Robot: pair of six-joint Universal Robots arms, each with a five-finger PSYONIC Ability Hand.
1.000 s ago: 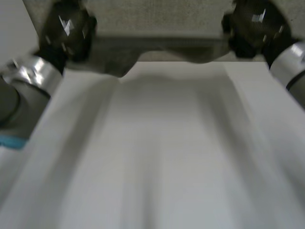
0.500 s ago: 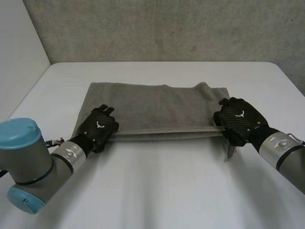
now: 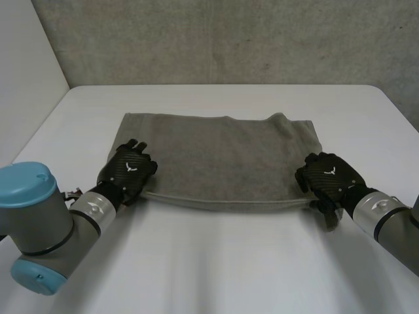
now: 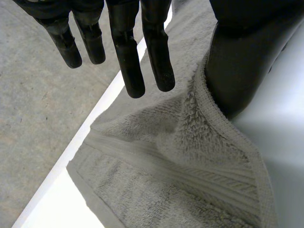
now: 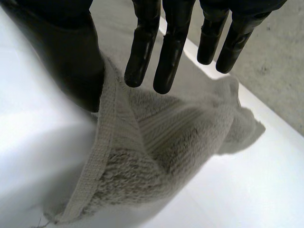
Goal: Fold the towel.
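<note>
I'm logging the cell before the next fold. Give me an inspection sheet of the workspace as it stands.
Surface: white table, with the towel lying on it.
Job's things: grey towel, spread flat with its long side across the table and its far edge slightly rumpled.
Clutter: nothing seen.
Hands: left hand at the towel's near left corner, fingers straight, the towel's edge against its thumb. Right hand at the near right corner, fingers straight, the edge likewise against its thumb.
Cables: short wires at the left wrist.
Surroundings: grey wall behind the table and a white panel at its left.
</note>
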